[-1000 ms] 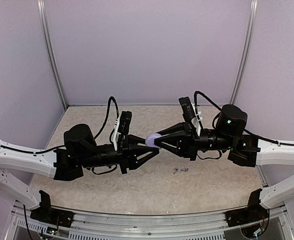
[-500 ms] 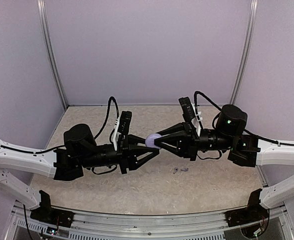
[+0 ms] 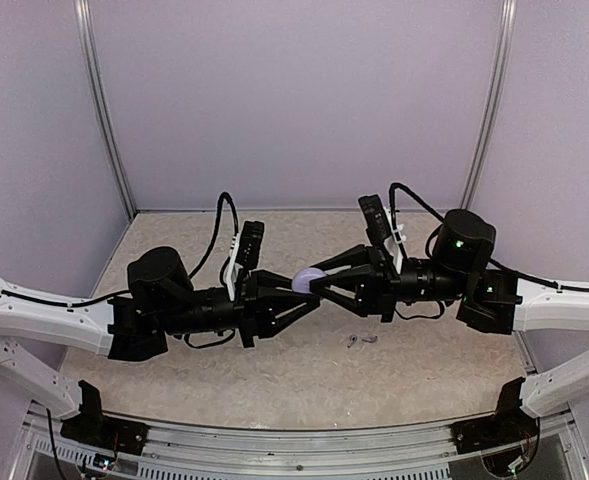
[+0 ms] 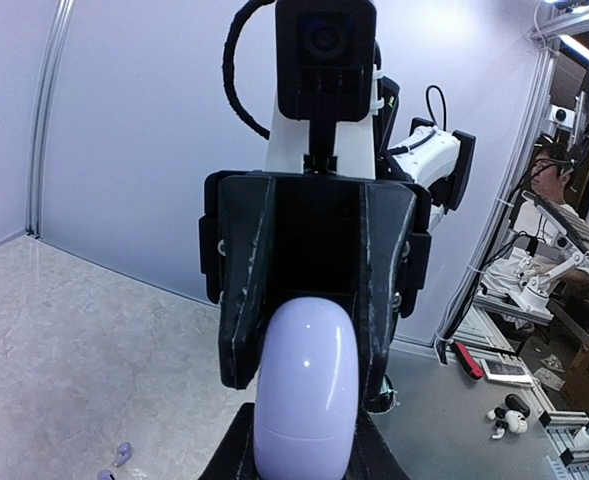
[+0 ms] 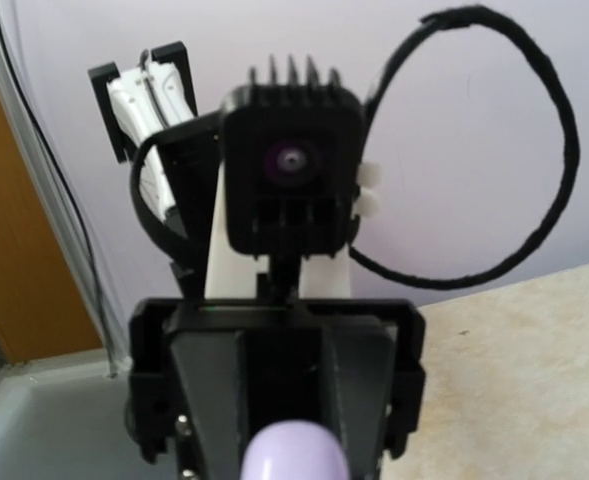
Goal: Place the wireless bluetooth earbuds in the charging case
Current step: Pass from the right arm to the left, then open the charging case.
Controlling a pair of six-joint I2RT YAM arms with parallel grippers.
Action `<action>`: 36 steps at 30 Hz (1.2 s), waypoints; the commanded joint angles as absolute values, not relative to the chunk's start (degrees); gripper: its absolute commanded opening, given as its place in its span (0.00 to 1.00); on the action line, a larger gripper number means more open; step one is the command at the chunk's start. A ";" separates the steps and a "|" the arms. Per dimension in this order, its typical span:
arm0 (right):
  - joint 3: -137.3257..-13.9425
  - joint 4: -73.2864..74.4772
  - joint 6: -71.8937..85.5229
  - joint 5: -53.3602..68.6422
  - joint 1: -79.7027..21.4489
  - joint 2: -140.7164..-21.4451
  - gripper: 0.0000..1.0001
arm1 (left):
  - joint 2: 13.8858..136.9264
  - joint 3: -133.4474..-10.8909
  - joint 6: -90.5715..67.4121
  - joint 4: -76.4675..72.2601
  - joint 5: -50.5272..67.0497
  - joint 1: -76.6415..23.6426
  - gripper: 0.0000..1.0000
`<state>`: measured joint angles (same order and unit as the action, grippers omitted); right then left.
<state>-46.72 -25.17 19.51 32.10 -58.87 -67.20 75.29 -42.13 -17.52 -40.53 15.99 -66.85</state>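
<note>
The charging case (image 3: 307, 280), a closed pale-lavender puck, hangs in the air above the table's middle, gripped from one side. My left gripper (image 3: 300, 287) is shut on it from the left and my right gripper (image 3: 321, 281) is opening around it from the right. In the left wrist view the case (image 4: 307, 390) stands between my own fingertips (image 4: 232, 452), with the right gripper's fingers (image 4: 240, 300) flanking it. In the right wrist view only the case's top (image 5: 294, 452) shows at the bottom edge. Two tiny earbuds (image 3: 360, 339) lie on the table below, also in the left wrist view (image 4: 121, 454).
Lavender walls enclose the speckled beige table (image 3: 424, 370) at the back and both sides. A metal rail (image 3: 294, 440) runs along the near edge. Both arms reach inward and meet nose to nose over the middle.
</note>
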 commanded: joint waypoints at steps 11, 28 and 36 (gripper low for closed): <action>-46.99 -21.71 17.52 25.01 -59.35 -63.49 0.41 | 75.51 -44.65 -11.27 -37.50 15.66 -70.26 0.09; -47.24 -21.28 17.84 25.61 -58.27 -61.69 0.46 | 75.23 -45.26 -8.44 -34.50 14.11 -71.28 0.08; -48.07 -19.41 16.57 25.40 -58.17 -61.50 0.50 | 74.34 -44.83 -7.28 -33.18 12.97 -71.28 0.08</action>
<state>-46.74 -20.03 17.58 25.82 -58.70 -62.35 75.31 -43.88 -9.04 -34.09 13.43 -70.94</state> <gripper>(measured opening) 0.484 0.215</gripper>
